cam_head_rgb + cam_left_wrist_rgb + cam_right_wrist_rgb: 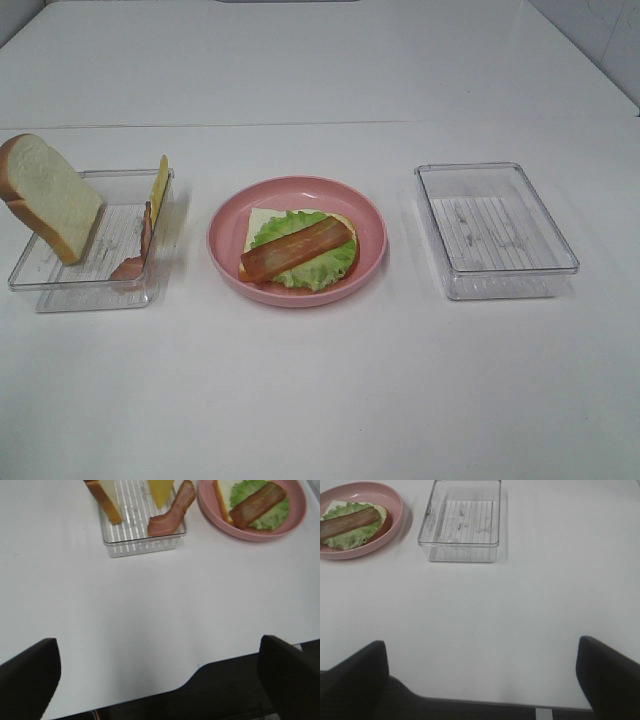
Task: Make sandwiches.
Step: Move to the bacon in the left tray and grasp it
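My left gripper (pixel 157 647) is spread wide, its two dark fingers (pixel 30 680) far apart with only bare white tabletop (pixel 320 400) showing between them. It hangs over the tabletop's near edge, well apart from the food. My right gripper (pixel 481 647) is spread just as wide over the same near edge, further toward the right side, and it pinches nothing either.

The sandwich (pixel 300 250) sits half-built on the pink plate (pixel 215 240), around the middle of the tabletop. Its bottom bread slice (pixel 262 222) lies flat, with one white corner showing. The frilly lettuce (pixel 320 272) lies on top of it, and a bacon strip (pixel 297 248) lies slantwise across the lettuce.

The rest of the makings are in the left tray (pixel 90 292), a clear box near the tabletop's left edge. A second bread slice (pixel 50 195) leans tilted against the tray's left wall, its top rising above the rim. A yellow cheese square (pixel 159 185) stands on edge against the tray's right wall. A second bacon strip (pixel 140 250) is propped against that same wall, toward the tray's near right corner.

The right tray (pixel 500 285), also clear, stands toward the tabletop's right edge, apart from the plate.
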`<state>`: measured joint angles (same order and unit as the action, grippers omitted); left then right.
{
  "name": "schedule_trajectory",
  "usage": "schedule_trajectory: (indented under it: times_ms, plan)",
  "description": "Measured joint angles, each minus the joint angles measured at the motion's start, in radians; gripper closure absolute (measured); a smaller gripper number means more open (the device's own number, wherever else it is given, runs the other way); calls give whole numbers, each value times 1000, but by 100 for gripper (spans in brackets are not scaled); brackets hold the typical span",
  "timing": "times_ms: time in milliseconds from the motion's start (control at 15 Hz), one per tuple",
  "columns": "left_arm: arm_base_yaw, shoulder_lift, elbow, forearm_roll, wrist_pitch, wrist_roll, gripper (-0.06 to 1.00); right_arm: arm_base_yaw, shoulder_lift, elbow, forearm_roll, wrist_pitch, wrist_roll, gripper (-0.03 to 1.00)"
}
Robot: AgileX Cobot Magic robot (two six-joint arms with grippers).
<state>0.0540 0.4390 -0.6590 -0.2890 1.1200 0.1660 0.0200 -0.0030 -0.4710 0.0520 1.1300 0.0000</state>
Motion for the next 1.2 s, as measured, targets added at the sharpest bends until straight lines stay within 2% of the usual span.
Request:
schedule_trajectory:
  times_ms: [200, 333, 400, 667, 867, 1067, 1200]
  plan:
    - [0, 293, -155, -71, 42, 33, -5, 0, 0, 0, 0, 0, 0, -1]
    - [0, 424, -236, -80, 83, 31, -4, 0, 0, 0, 0, 0, 0, -1]
    - [0, 582, -333, -84, 90, -17, -4, 0, 0, 0, 0, 0, 0, -1]
    - [-24, 817, -430, -78, 86, -102, -4, 0, 0, 0, 0, 0, 0, -1]
    - [-194, 970, -471, -10, -4, -201, -4, 0, 0, 0, 1, 0, 0, -1]
    - [-359, 1173, -599, 119, -73, -385, -4, 0, 0, 0, 1, 0, 0, -1]
    - [-390, 1303, -692, 176, -65, -447, -4, 0, 0, 0, 1, 0, 0, -1]
